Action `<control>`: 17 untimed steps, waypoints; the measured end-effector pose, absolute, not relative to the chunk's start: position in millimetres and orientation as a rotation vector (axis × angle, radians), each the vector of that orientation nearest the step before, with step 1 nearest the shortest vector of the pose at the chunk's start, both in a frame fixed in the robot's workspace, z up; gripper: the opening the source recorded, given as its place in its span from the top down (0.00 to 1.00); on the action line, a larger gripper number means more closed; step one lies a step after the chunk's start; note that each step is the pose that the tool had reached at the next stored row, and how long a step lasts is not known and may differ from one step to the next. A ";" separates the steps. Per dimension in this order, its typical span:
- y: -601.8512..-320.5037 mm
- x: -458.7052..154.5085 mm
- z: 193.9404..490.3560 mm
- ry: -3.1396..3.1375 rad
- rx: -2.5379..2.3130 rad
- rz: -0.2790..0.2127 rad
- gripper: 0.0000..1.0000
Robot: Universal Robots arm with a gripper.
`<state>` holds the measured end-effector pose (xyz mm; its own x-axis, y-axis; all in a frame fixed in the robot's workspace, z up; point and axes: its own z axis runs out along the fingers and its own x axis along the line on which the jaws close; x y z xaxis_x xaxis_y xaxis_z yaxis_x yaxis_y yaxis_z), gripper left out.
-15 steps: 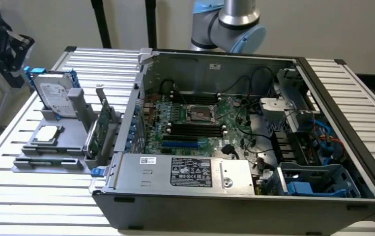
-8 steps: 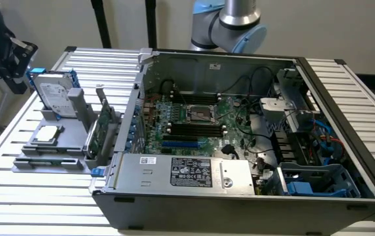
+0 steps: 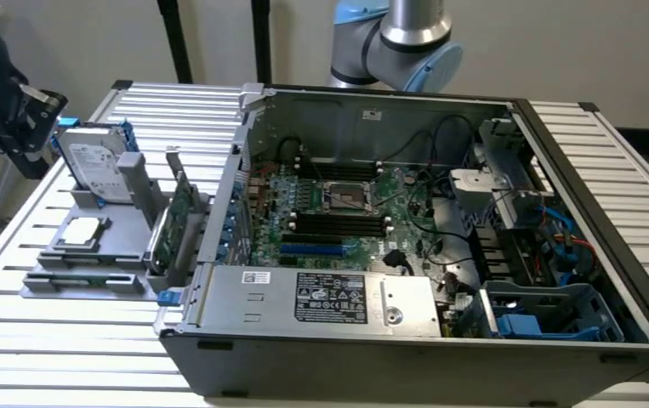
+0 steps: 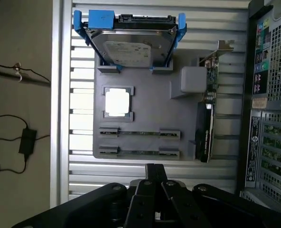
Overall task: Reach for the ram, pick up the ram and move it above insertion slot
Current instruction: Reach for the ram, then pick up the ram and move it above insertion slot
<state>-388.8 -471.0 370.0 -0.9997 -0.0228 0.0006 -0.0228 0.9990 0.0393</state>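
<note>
Your claw [image 4: 152, 167] is clenched on nothing, well apart from the ram [image 4: 139, 152]. The ram stands edge-up in its gray holder [image 4: 145, 109] on the table [image 4: 79, 171] — not yet reached, gripped or lifted.

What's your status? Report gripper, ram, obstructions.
Status: gripper hovering by the gray tray, not touching the ram. The ram sits edge-up in its tray slot, not lifted. Nothing between gripper and ram.

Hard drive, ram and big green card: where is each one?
Hard drive [image 4: 131, 45], wrist view, on its silver label.
Ram stick [image 4: 139, 133] nearer the hard drive, wrist view, middle of its thin edge.
Green card [image 3: 175, 228], exterior view, its upright board face.
</note>
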 end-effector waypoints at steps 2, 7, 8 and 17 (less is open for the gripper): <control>-471.0 -388.8 370.0 -3.140 0.036 -0.062 0.89; -471.0 -388.9 369.5 -3.137 0.108 -0.062 0.89; -471.0 -388.9 369.4 -3.136 0.135 -0.061 0.89; -471.0 -388.9 368.7 -3.111 0.391 -0.061 0.89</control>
